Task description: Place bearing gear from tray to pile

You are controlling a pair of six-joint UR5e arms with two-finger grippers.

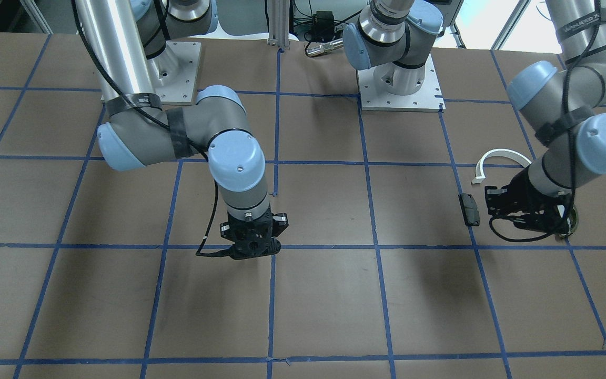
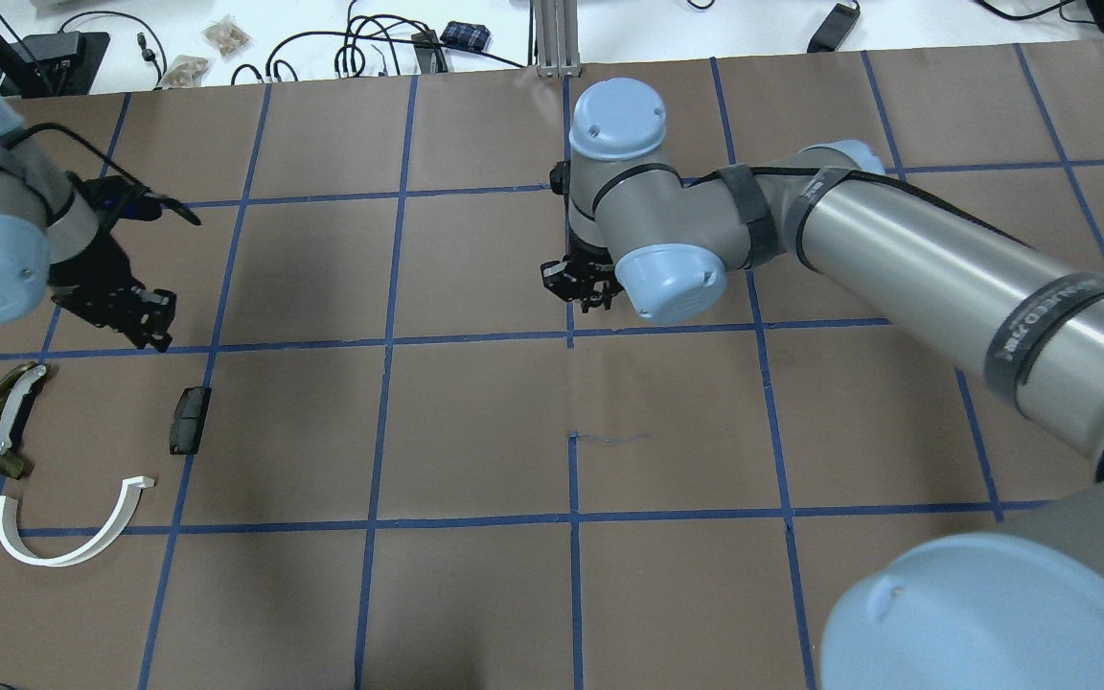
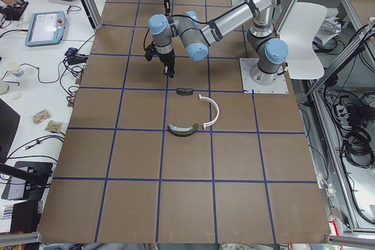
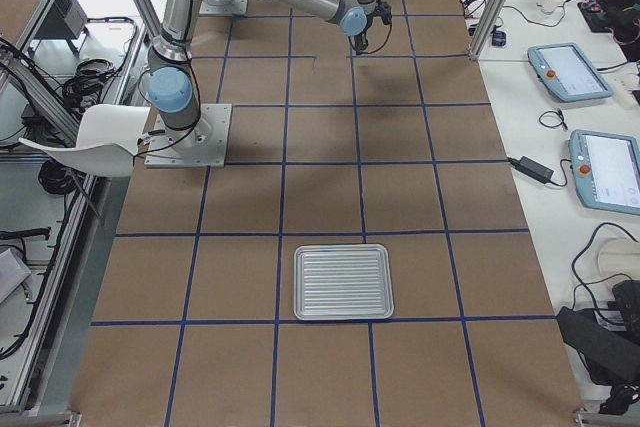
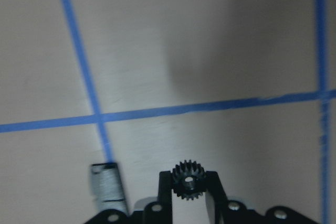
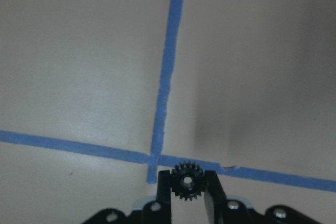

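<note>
- Bearing gear [image 5: 188, 180], a small black toothed wheel with a centre hole: the left wrist view shows it between the two dark bars of the jaws, which flank it closely.
- The right wrist view shows a like wheel [image 6: 186, 180] at the same spot. Each pair of jaws is clenched on its wheel.
- Only the wrist views show the wheels; in the exterior views they are too small to see.
- Only the right-end view shows the ribbed silver metal tray [image 4: 342, 282], near the right end of the brown, blue-taped desk [image 2: 475, 431].
- The pile lies near the desk's left end: a thin white half-ring [image 2: 68, 532], an olive-black curved piece with a white strip [image 2: 4, 422] and a small dark rectangular block [image 2: 190, 420], all apart from one another.
- The left gripper [image 2: 151, 321] hangs low beside the pile, on the side towards the operators' edge, its wrist tilted and arm bent.
- The right gripper [image 1: 253, 251] points straight down over a tape crossing at mid-desk, its arm stretched out.
</note>
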